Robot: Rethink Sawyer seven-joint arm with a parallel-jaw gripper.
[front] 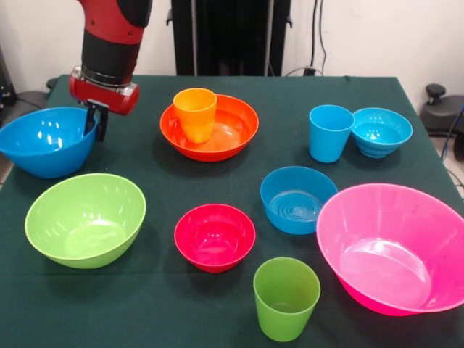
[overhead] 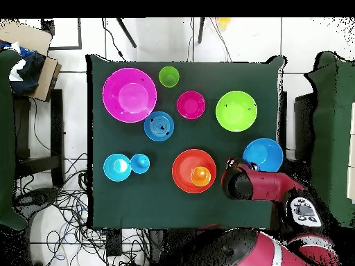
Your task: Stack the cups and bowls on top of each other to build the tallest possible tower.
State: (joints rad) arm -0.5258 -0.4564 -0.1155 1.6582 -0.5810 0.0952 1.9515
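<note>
I've got the gripper down at the rim of the large blue bowl, black fingers at the edge nearest table centre; can't tell from either view if they're spread, pinched, or straddling the rim, so I won't call it. Nothing's stacked except the orange cup standing upright in the wide orange bowl. Rest sit apart on the green cloth: lime green bowl just in front of the blue one, small red bowl mid-table, medium blue bowl beside the large pink bowl, green cup at the front edge, light blue cup touching the small turquoise bowl. Risks, imo: a one-sided rim grab on a glossy, wide bowl could let it tip or slide out on lift; it also sits at the table's edge, so a nudge may push it off. A swinging bowl could clip the lime one next to it. Hard to see: in the overhead view the arm covers the fingers & part of the blue bowl's rim; front view crops the pink bowl at the right & the blue bowl at the left.
</note>
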